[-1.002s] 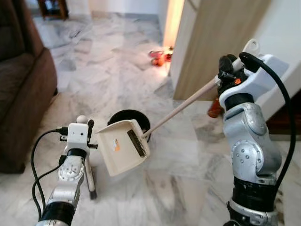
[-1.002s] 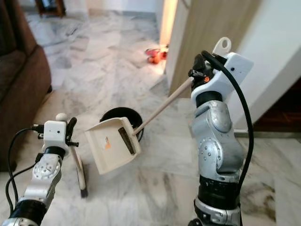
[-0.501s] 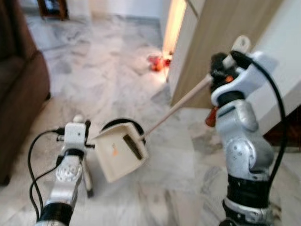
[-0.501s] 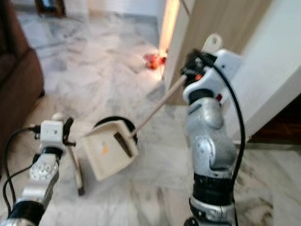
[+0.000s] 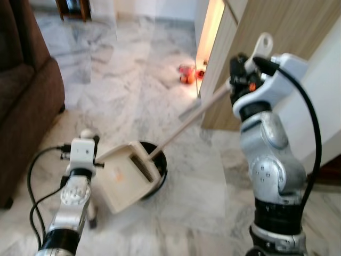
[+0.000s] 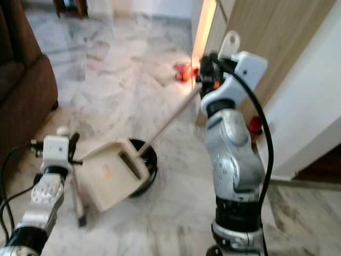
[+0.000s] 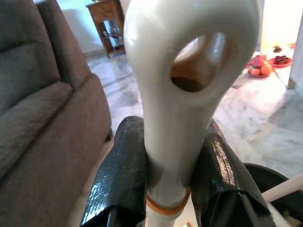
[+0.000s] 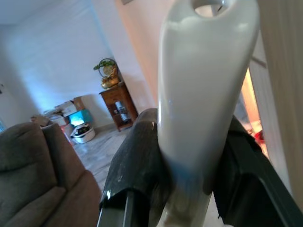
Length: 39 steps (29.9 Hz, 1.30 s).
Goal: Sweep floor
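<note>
Marble floor (image 5: 122, 96) underfoot, grey-veined and glossy, brown sofa (image 5: 24, 90) along the robot's left. Right gripper (image 5: 241, 80) up high near the wooden door (image 5: 266, 32), jaws clamped on the cream dustpan handle (image 8: 203, 94); the long pole slants down to the cream dustpan (image 5: 125, 178), tilted over the black bin (image 5: 157, 168). Left gripper (image 7: 173, 189) low, jaws closed on the cream broom handle (image 7: 184, 85) with its hanging loop, beside the dustpan. Small red-orange items (image 5: 189, 74) sit by the doorway.
</note>
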Available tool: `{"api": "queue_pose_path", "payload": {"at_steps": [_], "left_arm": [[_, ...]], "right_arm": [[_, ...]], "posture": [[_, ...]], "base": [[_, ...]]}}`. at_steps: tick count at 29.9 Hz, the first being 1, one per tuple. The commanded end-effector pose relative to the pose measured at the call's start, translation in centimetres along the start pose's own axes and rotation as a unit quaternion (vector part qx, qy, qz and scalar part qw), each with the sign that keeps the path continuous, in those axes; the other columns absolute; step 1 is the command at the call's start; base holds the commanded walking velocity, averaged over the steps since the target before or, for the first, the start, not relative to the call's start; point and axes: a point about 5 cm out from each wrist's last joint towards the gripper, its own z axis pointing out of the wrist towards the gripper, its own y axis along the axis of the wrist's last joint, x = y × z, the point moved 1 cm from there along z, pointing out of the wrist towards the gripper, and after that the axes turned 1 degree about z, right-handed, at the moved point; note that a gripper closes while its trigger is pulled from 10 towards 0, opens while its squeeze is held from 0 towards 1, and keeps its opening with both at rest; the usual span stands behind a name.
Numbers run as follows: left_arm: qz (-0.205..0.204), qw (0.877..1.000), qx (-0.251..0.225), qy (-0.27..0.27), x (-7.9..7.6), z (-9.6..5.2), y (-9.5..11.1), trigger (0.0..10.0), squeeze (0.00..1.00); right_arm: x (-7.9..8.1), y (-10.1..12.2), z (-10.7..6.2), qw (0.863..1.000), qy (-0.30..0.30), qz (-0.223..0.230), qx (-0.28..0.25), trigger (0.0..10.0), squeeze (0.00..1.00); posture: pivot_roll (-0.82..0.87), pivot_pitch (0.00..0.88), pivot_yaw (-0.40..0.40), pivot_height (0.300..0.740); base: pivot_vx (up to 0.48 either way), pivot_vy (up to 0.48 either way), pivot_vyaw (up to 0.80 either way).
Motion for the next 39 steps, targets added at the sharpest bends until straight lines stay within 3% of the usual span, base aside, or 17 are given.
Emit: {"api": "queue_pose_path", "payload": {"at_steps": [1, 24, 29, 39], "left_arm": [[-0.008, 0.999, -0.031, -0.011, -0.9, 0.4, 1.3, 10.0, 0.0], [-0.013, 0.999, -0.035, -0.012, -1.0, 0.7, 1.6, 10.0, 0.0], [-0.018, 0.999, -0.036, -0.016, -1.2, 0.6, 1.6, 10.0, 0.0], [-0.02, 0.999, -0.036, -0.019, -1.3, 0.6, 1.5, 10.0, 0.0]], "right_arm": [[-0.3, 1.7, -0.2, 0.999, -0.005, 0.0, -0.04, 10.0, 0.0], [-0.2, 1.3, -0.4, 0.999, 0.006, -0.01, -0.036, 10.0, 0.0], [-0.3, 1.2, -0.6, 0.999, 0.009, -0.016, -0.037, 10.0, 0.0], [1.7, 1.7, -1.2, 0.994, 0.04, -0.053, -0.082, 10.0, 0.0]], "posture": [[-0.05, 0.066, -0.071, 0.74], [-0.05, 0.064, -0.071, 0.74], [-0.06, 0.071, -0.072, 0.74], [-0.05, 0.076, -0.074, 0.74]], "base": [[0.337, 0.0, 0.0], [0.336, 0.0, 0.0], [0.0, 0.0, 0.0], [0.0, 0.0, 0.0]]}}
